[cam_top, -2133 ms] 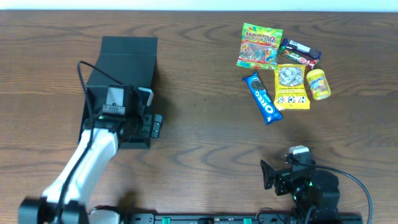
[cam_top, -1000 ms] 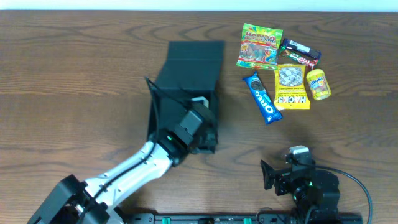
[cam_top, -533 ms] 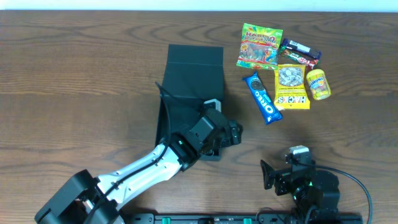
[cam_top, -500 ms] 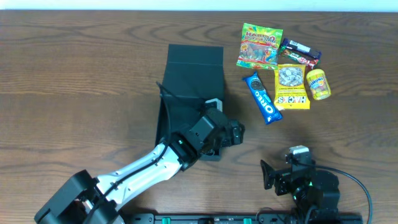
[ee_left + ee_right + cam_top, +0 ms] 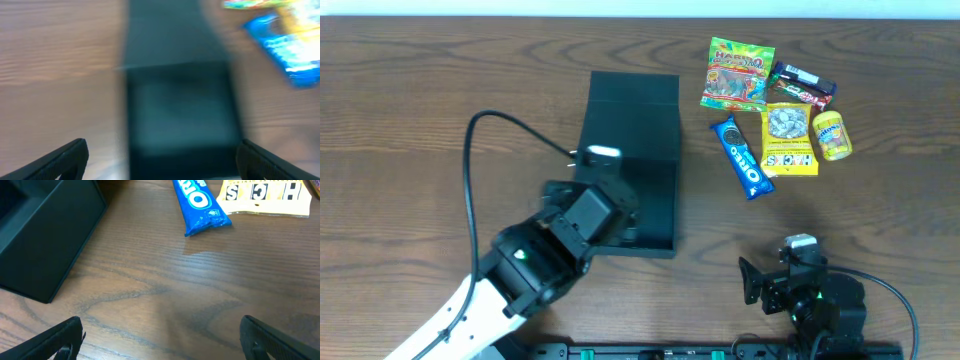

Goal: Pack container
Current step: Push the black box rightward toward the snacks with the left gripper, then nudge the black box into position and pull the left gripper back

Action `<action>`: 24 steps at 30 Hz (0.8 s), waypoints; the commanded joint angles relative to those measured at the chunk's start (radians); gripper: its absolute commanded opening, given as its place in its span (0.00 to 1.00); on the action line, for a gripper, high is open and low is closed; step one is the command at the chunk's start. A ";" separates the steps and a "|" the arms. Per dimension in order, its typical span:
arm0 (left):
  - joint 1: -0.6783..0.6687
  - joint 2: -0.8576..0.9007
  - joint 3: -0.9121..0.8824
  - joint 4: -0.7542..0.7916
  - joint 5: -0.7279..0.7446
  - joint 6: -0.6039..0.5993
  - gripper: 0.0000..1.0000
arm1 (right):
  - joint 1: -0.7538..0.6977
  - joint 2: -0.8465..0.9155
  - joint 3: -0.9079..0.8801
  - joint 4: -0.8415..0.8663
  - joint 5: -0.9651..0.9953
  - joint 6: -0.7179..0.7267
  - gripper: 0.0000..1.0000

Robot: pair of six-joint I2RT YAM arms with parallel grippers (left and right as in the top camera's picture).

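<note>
My left gripper (image 5: 161, 162) has risen, jaws still wide apart, and drawn back from the right wall it was beside a moment ago. The container (image 5: 632, 140) lies open just ahead of it, shifted to the right. My right gripper (image 5: 161, 339) stays parked, jaws spread, with a blue biscuit packet (image 5: 197, 200) ahead.

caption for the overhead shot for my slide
Open black container on a wooden table, left arm over its near left corner, five snack packets lying beside it to the right.
</note>
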 commanded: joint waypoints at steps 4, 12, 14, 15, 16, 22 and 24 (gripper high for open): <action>0.135 0.023 -0.085 -0.035 -0.104 0.065 0.95 | 0.008 -0.005 -0.004 -0.001 0.003 -0.018 0.99; 0.254 0.030 -0.307 0.215 0.154 0.189 0.95 | 0.008 -0.005 -0.004 -0.001 0.003 -0.018 0.99; 0.273 0.037 -0.352 0.263 0.181 0.204 0.95 | 0.008 -0.005 -0.005 -0.001 0.003 -0.018 0.99; 0.281 0.042 -0.369 0.279 0.201 0.213 0.95 | 0.008 -0.005 -0.005 -0.001 0.003 -0.018 0.99; 0.290 0.052 -0.385 0.296 0.221 0.216 0.95 | 0.008 -0.005 -0.004 -0.001 0.003 -0.018 0.99; 0.305 0.143 -0.427 0.371 0.318 0.215 0.84 | 0.008 -0.005 -0.004 -0.001 0.003 -0.018 0.99; 0.306 0.167 -0.427 0.393 0.346 0.210 0.61 | 0.008 -0.005 -0.005 -0.001 0.003 -0.018 0.99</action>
